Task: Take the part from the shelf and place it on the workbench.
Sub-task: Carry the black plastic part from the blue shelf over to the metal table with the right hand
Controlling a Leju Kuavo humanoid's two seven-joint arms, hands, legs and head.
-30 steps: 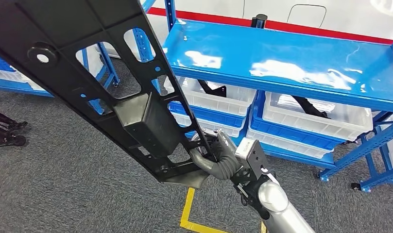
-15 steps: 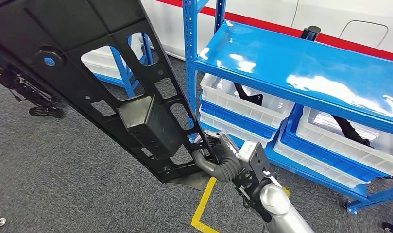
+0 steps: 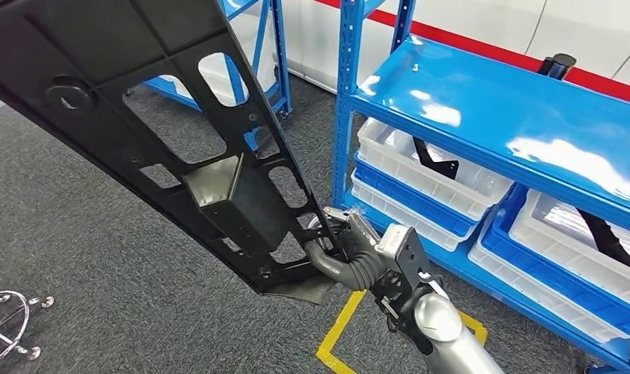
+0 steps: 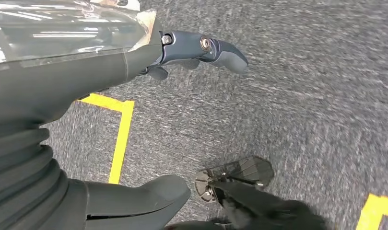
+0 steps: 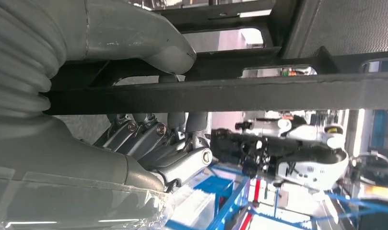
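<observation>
The part [image 3: 140,117] is a long black flat frame with cut-outs and a boxy block near its lower end. In the head view it slants from the top left down to the middle. My right hand [image 3: 350,253] grips its lower edge, fingers wrapped round a bar. The right wrist view shows that hand [image 5: 148,139] close up, with the thumb over the part's black bar [image 5: 230,93] and the fingers curled under it. My left hand [image 4: 86,81] hangs above the grey carpet with its fingers apart and nothing in it.
A blue shelf rack [image 3: 490,117] stands to the right, with white bins [image 3: 428,167] of black parts on its lower levels. Yellow floor tape [image 3: 343,327] lies below my right hand. A chair's wheeled base [image 3: 4,327] sits at the lower left. Grey carpet lies to the left.
The whole view has swung left, so the shelf rack now lies further right in the picture. The part stays in my right hand at the same tilt.
</observation>
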